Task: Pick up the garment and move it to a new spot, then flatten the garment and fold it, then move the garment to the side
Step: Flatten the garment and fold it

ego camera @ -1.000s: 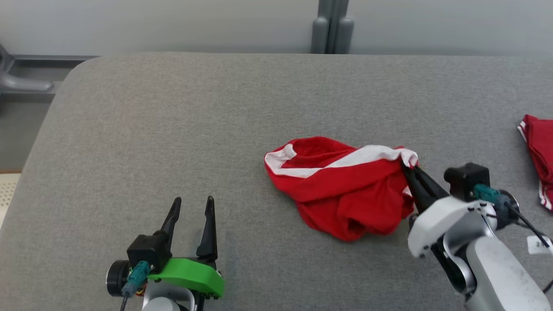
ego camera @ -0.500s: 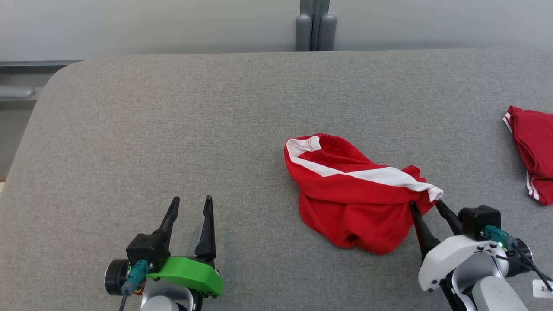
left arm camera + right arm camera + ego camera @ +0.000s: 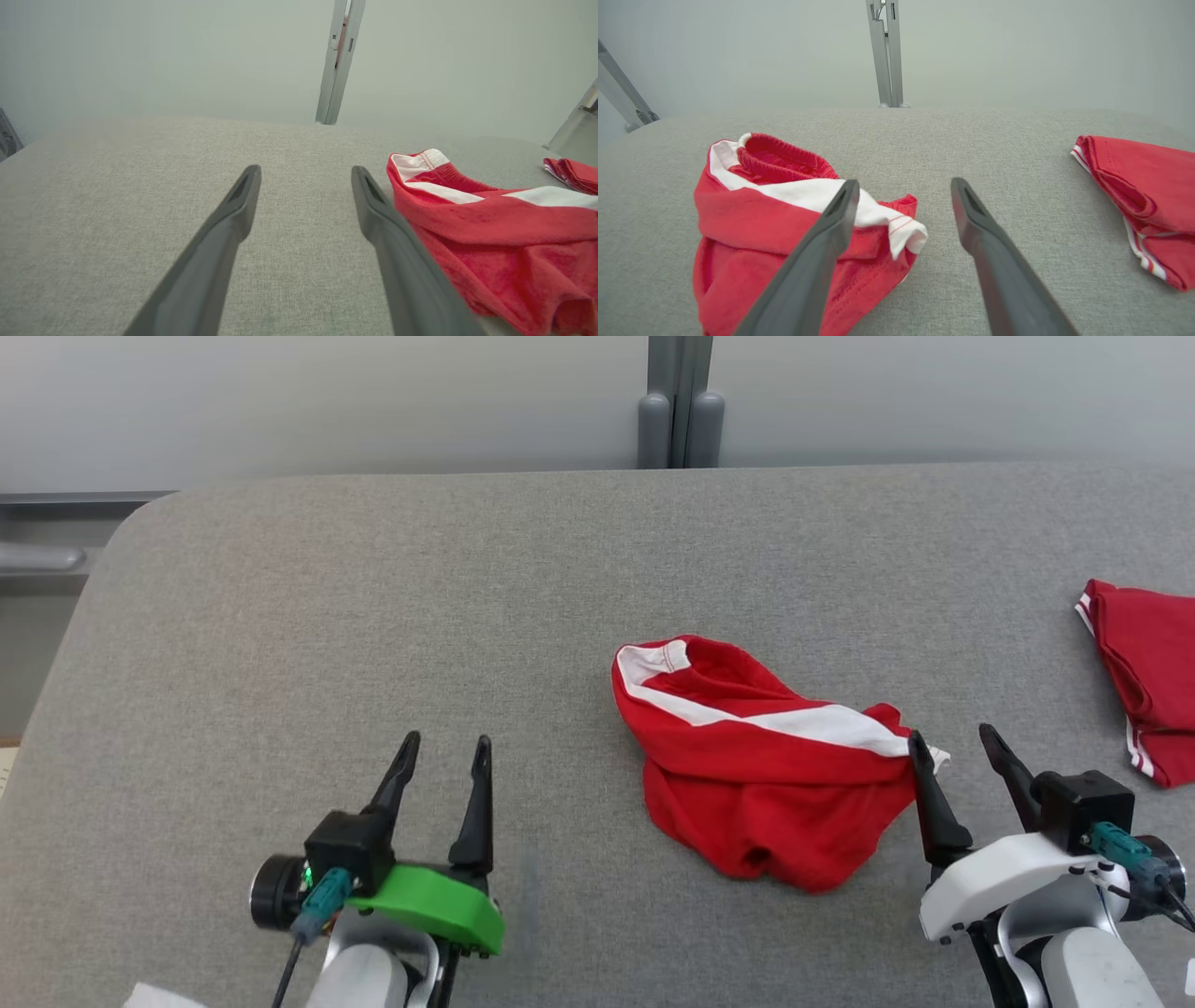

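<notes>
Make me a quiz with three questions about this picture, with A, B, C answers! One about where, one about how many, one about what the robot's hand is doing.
1. Where does the crumpled garment lie?
A. between the left gripper and the right gripper
B. hanging off the edge
C. under the left gripper

2. How many red garments are on the table?
A. one
B. two
C. four

3. The right gripper is:
A. shut on the garment
B. open, holding nothing
C. shut on nothing

Answers: 1 A, nearer the right one. 2 B, a second garment lies at the right. 3 B, its fingers stand apart.
</notes>
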Tool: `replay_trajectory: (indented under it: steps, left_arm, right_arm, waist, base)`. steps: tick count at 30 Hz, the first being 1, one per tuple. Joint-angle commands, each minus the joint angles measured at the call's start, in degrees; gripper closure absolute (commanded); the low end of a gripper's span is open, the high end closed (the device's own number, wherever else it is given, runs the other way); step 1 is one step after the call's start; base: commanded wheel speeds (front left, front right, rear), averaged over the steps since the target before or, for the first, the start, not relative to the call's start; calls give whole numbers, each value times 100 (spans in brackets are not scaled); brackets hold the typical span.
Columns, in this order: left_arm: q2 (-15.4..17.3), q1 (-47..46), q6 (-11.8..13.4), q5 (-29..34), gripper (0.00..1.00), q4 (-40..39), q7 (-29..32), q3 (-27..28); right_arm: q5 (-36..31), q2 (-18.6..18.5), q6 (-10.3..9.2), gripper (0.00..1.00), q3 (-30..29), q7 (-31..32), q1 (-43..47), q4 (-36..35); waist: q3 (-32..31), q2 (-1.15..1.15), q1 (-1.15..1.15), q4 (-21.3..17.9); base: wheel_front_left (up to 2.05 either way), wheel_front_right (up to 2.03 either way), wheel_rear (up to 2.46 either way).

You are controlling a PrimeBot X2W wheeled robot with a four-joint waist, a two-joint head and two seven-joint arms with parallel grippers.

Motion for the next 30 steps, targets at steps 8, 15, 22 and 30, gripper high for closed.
replay_trajectory:
  steps: [8,15,22,30]
  left_arm:
    - [16,-1226,-435,335,0,453,268,-1074]
    - [22,-2246,-656,525,0,1170,689,-2204]
    - [62,-3013,-595,394,0,2547,745,-2343]
    - [25,-3533,-448,228,0,3552,939,-2392]
  right_arm:
    - [-113,139,-9,0,-78,-36,133,-522]
    - [-51,202,-9,0,40,-72,54,-770]
    - [312,206,-9,0,310,-255,-30,-871]
    - [371,208,-9,0,478,-330,-67,-935]
  waist:
    - [39,0,0,-210]
    - [163,0,0,-670]
    - [366,0,0,-1132]
    - [529,0,0,-1381]
  base:
    - [0,0,0]
    - [0,0,0]
    - [0,0,0]
    - [0,0,0]
